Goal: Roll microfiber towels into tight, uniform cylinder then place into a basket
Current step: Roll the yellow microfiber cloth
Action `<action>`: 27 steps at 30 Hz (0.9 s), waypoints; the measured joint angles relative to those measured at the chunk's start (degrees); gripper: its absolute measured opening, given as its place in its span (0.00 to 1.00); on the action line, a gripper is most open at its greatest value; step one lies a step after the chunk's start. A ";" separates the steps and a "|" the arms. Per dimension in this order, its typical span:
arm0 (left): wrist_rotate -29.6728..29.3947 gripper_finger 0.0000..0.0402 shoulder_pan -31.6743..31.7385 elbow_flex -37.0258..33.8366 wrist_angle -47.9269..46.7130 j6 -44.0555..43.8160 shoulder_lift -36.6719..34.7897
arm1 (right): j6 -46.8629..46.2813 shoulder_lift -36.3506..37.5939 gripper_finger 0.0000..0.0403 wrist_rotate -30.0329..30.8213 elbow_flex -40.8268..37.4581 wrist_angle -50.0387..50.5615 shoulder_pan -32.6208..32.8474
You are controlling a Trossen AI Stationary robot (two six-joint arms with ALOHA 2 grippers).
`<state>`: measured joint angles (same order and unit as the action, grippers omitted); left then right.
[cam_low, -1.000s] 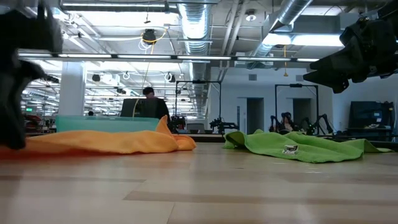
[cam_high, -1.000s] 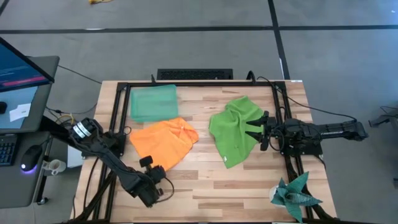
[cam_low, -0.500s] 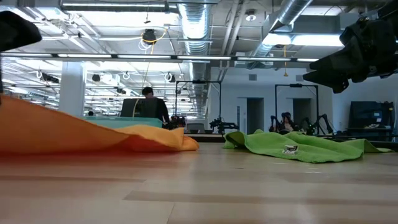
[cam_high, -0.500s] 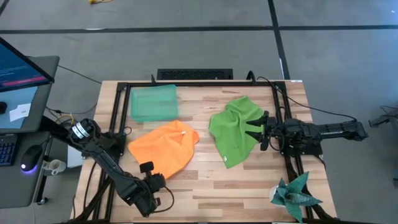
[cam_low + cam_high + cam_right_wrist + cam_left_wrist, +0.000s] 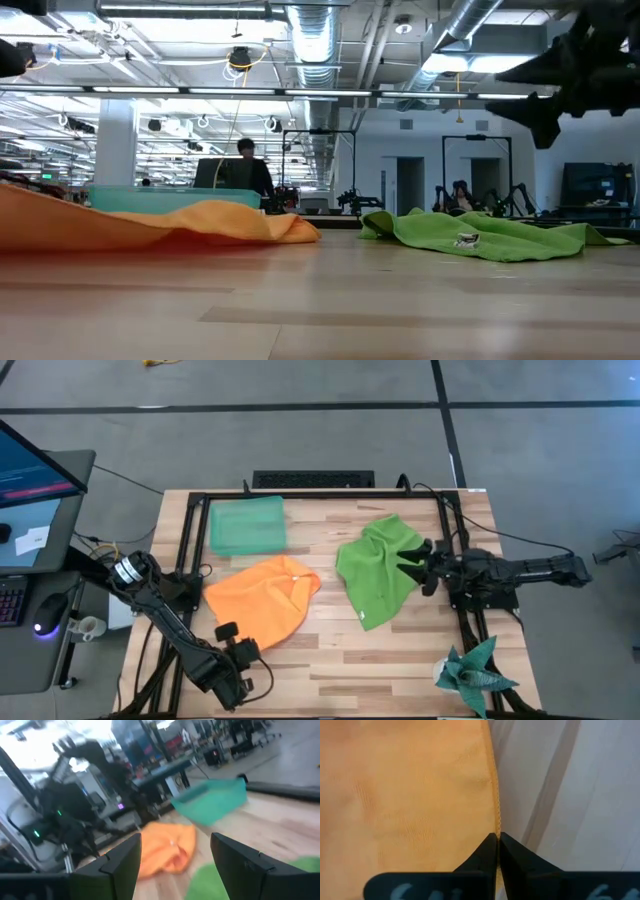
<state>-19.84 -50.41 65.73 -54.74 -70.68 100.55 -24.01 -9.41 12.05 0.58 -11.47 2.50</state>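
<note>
The orange towel (image 5: 262,603) lies spread on the table's left half, its near end raised toward my left gripper (image 5: 243,647), which is shut on it. The lime green towel (image 5: 380,572) lies crumpled right of centre, resting on the wood. My right gripper (image 5: 415,562) hovers open and level over the green towel's right edge, touching nothing; its wrist view shows both fingers apart (image 5: 175,865). The teal basket (image 5: 247,525) stands at the far left, beyond the orange towel. My left gripper pinches the orange towel's hemmed edge (image 5: 496,826) between its two fingertips, at the towel's near end. The fingers come steeply from above. The held end (image 5: 15,195) is lifted off the table and slopes down to the rest of the towel (image 5: 200,222), which lies on the wood.
A spiky teal star-shaped object (image 5: 476,671) sits at the near right corner. Black frame rails (image 5: 190,550) run along the table's left and right sides. Bare wood lies along the near edge between the two towels. A person (image 5: 248,170) stands in the room beyond.
My left gripper has risen and gone toward the table's near left corner, staying shut on the orange towel. The towel's near end has been drawn out and lifted, so the bunched cloth has spread flatter; its far part has stayed put. My right gripper has rolled a little.
</note>
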 joint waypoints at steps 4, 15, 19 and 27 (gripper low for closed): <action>1.62 0.01 -0.02 0.02 -0.70 -1.82 0.00 | 0.00 0.00 0.65 0.00 0.00 -5.22 0.15; 2.15 0.01 0.00 0.02 -8.63 -7.83 -0.04 | 1.82 -3.68 0.65 0.00 0.45 -16.14 3.51; 2.15 0.01 0.00 0.02 -10.66 -8.55 -0.04 | 3.27 -8.12 0.65 -0.02 3.42 -16.88 3.88; 2.15 0.01 0.00 0.02 -10.79 -9.14 -0.04 | 15.39 -19.12 0.65 -0.02 10.96 -16.92 3.70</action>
<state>-17.69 -50.41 65.76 -65.53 -79.82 100.51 -8.62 -28.52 12.03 11.54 -28.38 6.19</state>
